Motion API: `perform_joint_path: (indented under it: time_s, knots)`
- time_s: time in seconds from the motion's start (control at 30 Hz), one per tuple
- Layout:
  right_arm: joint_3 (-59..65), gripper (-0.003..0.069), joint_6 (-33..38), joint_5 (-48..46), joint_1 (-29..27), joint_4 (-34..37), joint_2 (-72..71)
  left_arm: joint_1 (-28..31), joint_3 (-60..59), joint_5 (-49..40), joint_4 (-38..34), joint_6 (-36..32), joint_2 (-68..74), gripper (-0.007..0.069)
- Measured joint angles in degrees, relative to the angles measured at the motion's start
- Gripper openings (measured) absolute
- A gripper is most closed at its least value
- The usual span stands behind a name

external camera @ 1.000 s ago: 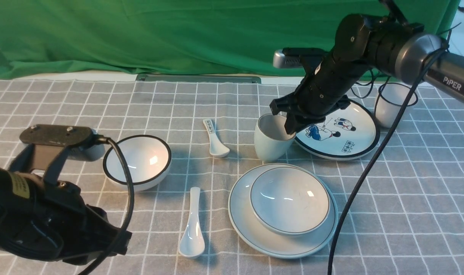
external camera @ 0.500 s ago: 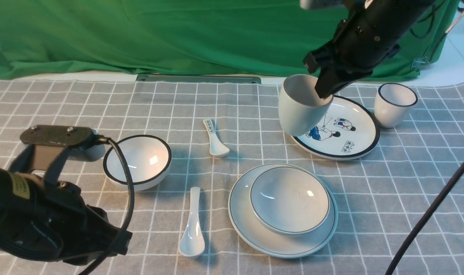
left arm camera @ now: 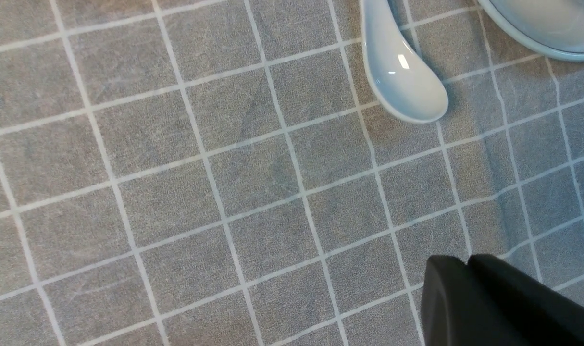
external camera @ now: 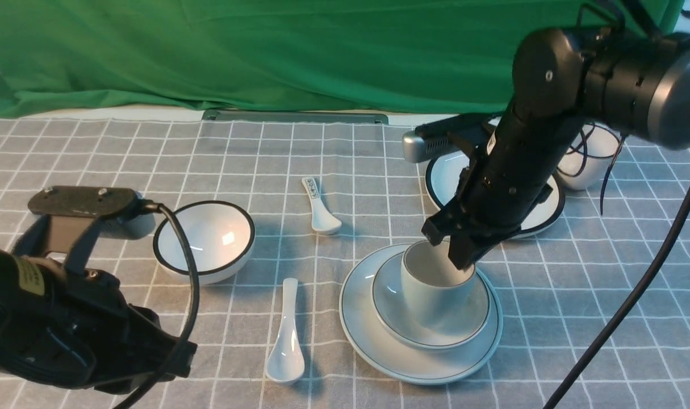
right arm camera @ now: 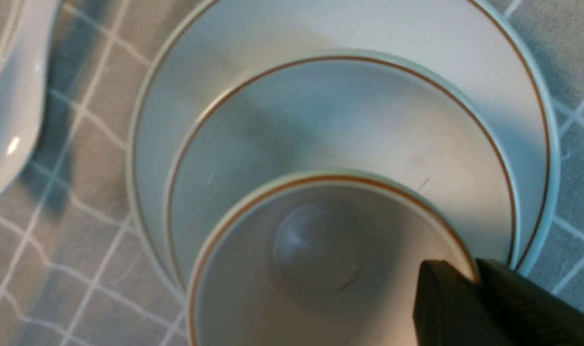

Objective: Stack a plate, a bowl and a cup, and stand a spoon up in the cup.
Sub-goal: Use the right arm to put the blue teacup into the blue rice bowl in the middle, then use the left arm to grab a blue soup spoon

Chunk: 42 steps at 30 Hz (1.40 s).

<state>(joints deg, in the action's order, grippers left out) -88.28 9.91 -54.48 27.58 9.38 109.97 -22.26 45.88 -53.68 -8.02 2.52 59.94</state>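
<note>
- The right pincer (external camera: 451, 250) was clamped on the far-right part of the cup (external camera: 430, 295) rim, one finger inside the wall and one outside.
- The cup hung upright directly under that pincer, down inside the bowl (external camera: 476, 309), and the bowl sat on the plate (external camera: 359, 318). I could not tell whether the cup's foot had touched the bowl's floor.
- I judged the stack nearly made, with only the letting-go left before the spoon's turn.
- The spoon (external camera: 286, 335) lay flat on the worktop (external camera: 95, 153), off to the right pincer's left and nearer the robot than it. It was just beside the plate's edge but apart from it.
- Its long axis ran almost straight away from the robot, with the scoop at the near end and the handle pointing to the far side.
- The left pincer (left arm camera: 466, 269) was closed on nothing and hovered well above the cloth. The spoon's scoop was near it, on the side toward the stack.
- By my eye the left arm was the nearer one, so the spoon looked like its job. It would need to reach toward the stack and close across the thin handle, not along it.
- A shorter printed spoon (external camera: 320, 207) lay beyond, farther from both pincers, and was not to be mistaken for it.
</note>
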Motion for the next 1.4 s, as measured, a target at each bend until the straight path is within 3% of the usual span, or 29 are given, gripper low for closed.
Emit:
perform_joint_path:
  time_s: [0.17, 0.37, 0.47, 0.77, 0.87, 0.93, 1.07, 1.3, 1.4]
  knots:
    - [0.7, 0.0092, 0.0, 4.3, 0.0, 0.1, 0.0, 0.0, 0.0, 0.5, 0.0, 0.0, 0.0, 0.0017]
    - [0.7, 0.0246, 0.0, 4.9, 0.0, 0.1, 0.0, 0.0, 0.0, 0.6, 0.0, 0.1, 0.0, 0.0017]
    - [0.7, 0.0290, 0.0, 4.7, 0.1, 0.1, -0.1, 0.0, 0.0, 0.6, 0.0, 0.1, 0.0, 0.0017]
    - [-4.0, 0.0304, -0.1, -5.8, 0.0, -4.0, -5.0, 0.0, 0.3, 2.2, -0.6, 3.0, 0.8, 0.0017]
    - [-4.1, 0.0266, -0.6, -8.0, 0.0, -8.2, -11.3, -0.5, 2.5, 1.0, -0.7, 3.4, 4.4, 0.0006]
    - [-2.4, 0.0165, -2.1, -9.7, 0.0, -11.9, -19.3, -2.1, 7.1, 0.9, -0.2, 3.5, 11.4, 0.0002]
    - [4.5, 0.0040, -3.4, -10.0, 0.0, -13.2, -32.4, -5.8, 15.2, 1.0, 1.0, 4.1, 23.0, 0.0000]
    - [19.5, 0.0022, -7.9, -10.1, 0.0, -13.2, -48.8, -9.7, 25.8, -0.3, 7.0, 11.8, 37.3, 0.0004]
    - [26.1, 0.0022, -9.3, -10.1, 0.0, -13.2, -55.9, -9.7, 29.4, -0.3, 9.1, 14.5, 42.2, 0.0039]
